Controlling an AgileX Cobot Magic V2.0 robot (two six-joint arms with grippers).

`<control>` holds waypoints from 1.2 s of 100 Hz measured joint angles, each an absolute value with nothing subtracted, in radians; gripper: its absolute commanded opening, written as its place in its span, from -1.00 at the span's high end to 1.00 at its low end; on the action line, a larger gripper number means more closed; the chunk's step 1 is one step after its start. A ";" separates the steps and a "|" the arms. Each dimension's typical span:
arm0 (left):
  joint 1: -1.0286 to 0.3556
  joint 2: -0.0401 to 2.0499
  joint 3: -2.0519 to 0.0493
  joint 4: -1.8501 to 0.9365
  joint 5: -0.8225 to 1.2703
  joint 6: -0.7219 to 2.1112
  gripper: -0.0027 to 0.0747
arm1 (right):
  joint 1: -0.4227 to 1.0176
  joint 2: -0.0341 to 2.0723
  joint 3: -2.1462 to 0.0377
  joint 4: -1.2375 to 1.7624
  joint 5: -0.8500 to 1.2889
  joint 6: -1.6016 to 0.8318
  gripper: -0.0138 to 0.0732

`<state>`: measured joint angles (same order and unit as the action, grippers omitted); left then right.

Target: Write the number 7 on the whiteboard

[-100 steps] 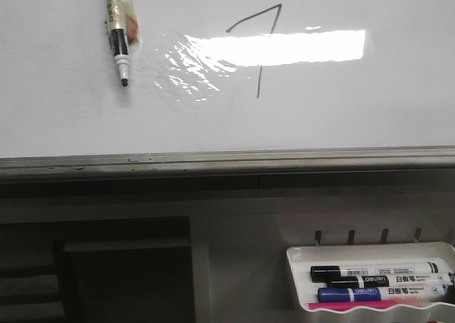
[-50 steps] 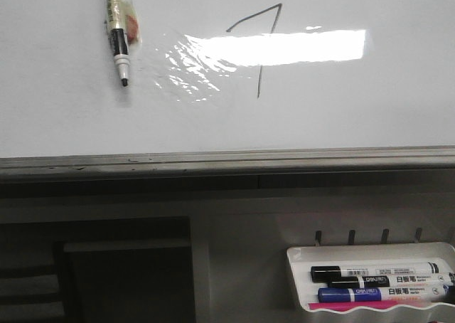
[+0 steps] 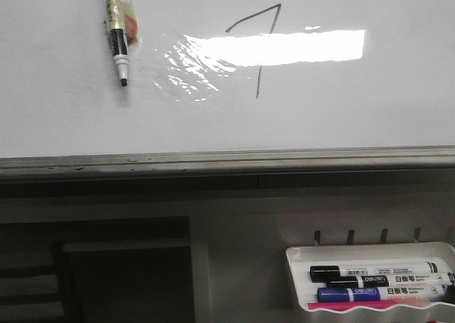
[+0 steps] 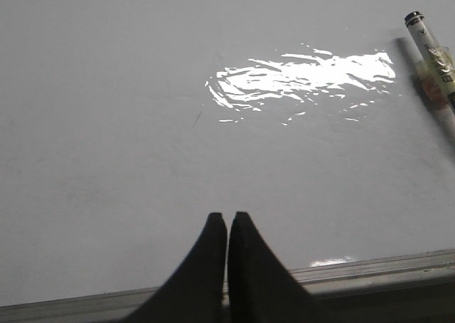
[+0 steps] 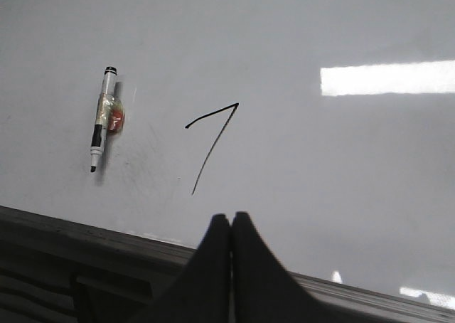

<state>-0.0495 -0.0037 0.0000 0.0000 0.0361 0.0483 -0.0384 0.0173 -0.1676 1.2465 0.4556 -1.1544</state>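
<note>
A whiteboard fills the upper part of the front view, crossed by a bright band of glare with a wrinkled shiny patch at its left end, and bounded below by a grey metal edge. The 7 is drawn in thin dark line on the board's upper middle, its downstroke passing through the glare. A pen is fixed to the board, well left of the 7, tip down. Below the board at right, a white tray holds two black markers and a blue one. In the wrist views, the left gripper and right gripper are seen clenched, fingertips touching, holding nothing.
</note>
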 measured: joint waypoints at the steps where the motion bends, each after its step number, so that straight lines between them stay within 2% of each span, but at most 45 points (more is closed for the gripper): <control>1: -0.049 -0.004 0.000 0.000 0.036 0.048 0.98 | -0.038 0.017 -0.168 1.247 0.456 -1.154 0.83; 25: -0.049 -0.004 0.000 0.000 0.036 0.048 0.98 | -0.038 0.017 -0.168 1.247 0.453 -1.154 0.83; 38: -0.049 -0.004 0.000 0.000 0.036 0.048 0.98 | -0.038 0.017 -0.168 1.200 0.380 -1.121 0.83; 45: -0.049 -0.004 0.000 0.000 0.036 0.048 0.98 | -0.038 0.017 -0.168 1.040 0.334 -0.982 0.83; 62: -0.049 -0.004 0.000 0.000 0.038 0.048 0.98 | -0.038 0.023 -0.165 0.409 0.234 -0.396 0.83; 74: -0.049 -0.004 0.000 0.000 0.038 0.048 0.98 | -0.039 0.027 -0.135 0.167 0.129 -0.207 0.83; 101: -0.049 -0.004 0.000 0.000 0.038 0.048 0.98 | 0.013 0.027 0.004 0.030 0.060 -0.154 0.83; 120: -0.049 -0.004 0.000 0.000 0.038 0.048 0.98 | 0.060 -0.004 0.009 0.000 0.055 -0.147 0.83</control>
<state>-0.0495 -0.0037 0.0000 0.0000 0.0379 0.0483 0.0600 -0.0039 0.0091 0.0000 0.0548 -0.1473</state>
